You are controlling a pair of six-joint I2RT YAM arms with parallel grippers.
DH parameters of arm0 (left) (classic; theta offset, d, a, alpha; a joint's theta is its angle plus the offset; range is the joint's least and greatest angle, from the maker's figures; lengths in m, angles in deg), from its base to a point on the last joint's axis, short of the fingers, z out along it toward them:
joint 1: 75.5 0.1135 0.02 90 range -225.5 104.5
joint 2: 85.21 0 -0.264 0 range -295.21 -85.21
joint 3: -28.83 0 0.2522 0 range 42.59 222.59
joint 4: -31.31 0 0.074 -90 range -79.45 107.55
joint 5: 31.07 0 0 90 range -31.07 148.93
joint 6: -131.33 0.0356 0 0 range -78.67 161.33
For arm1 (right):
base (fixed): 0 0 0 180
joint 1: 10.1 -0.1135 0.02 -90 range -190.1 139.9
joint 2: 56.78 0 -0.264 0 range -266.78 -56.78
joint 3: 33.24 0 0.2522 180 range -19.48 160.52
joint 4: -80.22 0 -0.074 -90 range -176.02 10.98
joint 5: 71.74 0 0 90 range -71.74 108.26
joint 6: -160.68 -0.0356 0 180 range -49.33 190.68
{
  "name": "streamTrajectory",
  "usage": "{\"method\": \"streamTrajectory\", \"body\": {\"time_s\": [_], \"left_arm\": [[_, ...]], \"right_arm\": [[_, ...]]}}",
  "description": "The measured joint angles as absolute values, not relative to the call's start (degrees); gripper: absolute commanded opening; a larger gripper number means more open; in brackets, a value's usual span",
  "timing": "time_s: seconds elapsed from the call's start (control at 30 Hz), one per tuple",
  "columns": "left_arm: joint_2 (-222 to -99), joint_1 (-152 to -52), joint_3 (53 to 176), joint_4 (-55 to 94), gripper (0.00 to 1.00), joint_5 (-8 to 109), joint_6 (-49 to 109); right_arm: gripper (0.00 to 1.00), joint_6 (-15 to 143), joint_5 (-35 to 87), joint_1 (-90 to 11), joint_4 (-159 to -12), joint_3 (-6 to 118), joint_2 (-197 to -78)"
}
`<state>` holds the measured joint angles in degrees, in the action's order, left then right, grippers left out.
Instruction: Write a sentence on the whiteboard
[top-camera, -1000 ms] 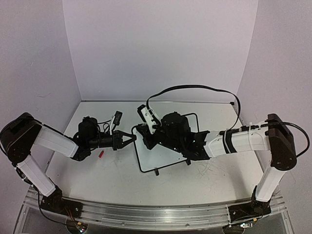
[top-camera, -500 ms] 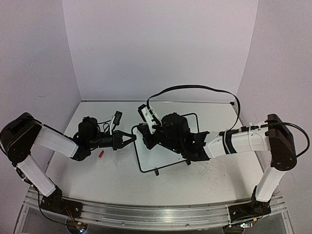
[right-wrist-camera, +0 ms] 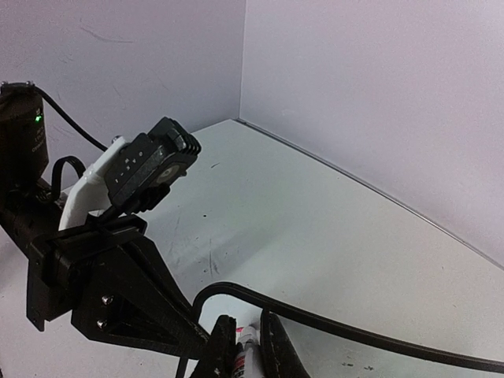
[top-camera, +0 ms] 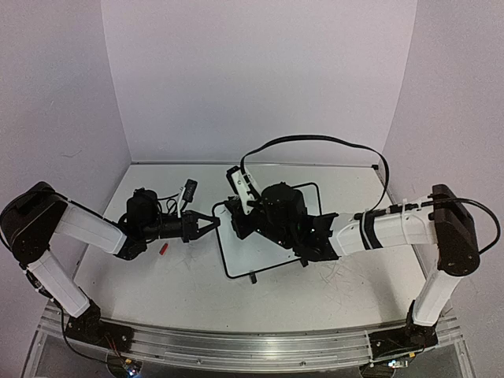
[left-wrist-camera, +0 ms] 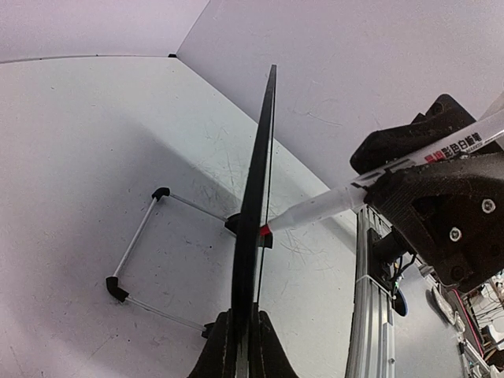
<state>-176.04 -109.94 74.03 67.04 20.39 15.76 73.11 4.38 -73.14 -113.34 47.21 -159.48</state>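
The whiteboard [top-camera: 264, 256] lies in the middle of the table, its far part hidden under my right wrist. My left gripper [top-camera: 211, 223] is shut on its left edge. In the left wrist view the whiteboard [left-wrist-camera: 257, 181] shows edge-on between my fingers [left-wrist-camera: 224, 350]. My right gripper [top-camera: 238, 225] is shut on a white marker [left-wrist-camera: 339, 201] whose red tip touches the board face near the left edge. In the right wrist view the marker [right-wrist-camera: 246, 356] sits between my fingers, just inside the whiteboard's black frame [right-wrist-camera: 331, 321].
A small red cap [top-camera: 164, 248] lies on the table left of the board. A black cable [top-camera: 331, 142] loops above my right arm. A wire stand [left-wrist-camera: 135, 244] with black corners shows behind the board. Purple walls [top-camera: 260, 79] enclose the back and sides.
My right wrist with the marker has shifted very slightly to the right. The left arm and the board have not moved.
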Motion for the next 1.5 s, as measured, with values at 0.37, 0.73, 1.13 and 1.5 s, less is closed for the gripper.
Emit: {"method": "streamTrajectory", "body": {"time_s": [0.37,0.73,1.13,1.5], "left_arm": [[-176.0,-109.9,74.0,67.0,0.00,20.4,15.8],[-176.0,-110.0,74.0,67.1,0.00,19.9,15.8],[-176.0,-110.0,74.0,67.1,0.00,19.9,15.8],[-176.0,-110.0,74.0,67.1,0.00,19.9,15.8]], "right_arm": [[0.00,72.2,2.0,-72.7,-113.8,45.4,-157.8],[0.00,74.8,12.9,-71.5,-116.7,41.1,-154.9],[0.00,75.2,15.5,-71.5,-116.7,43.9,-157.2],[0.00,75.2,13.1,-71.5,-116.2,44.2,-158.1]]}}
